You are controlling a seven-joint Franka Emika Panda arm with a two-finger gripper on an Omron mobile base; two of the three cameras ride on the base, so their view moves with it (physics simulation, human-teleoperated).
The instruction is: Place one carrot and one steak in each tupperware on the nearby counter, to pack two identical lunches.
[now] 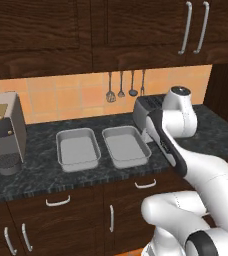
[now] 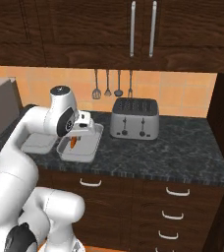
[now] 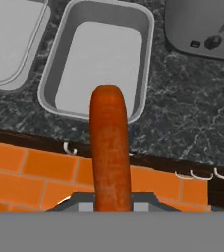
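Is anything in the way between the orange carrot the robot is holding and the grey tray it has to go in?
Nothing visible blocks it. The slim orange carrot is clamped in the gripper, and the shallow light-grey tray next to the toaster lies open and empty beyond the carrot's tip in the hand view.
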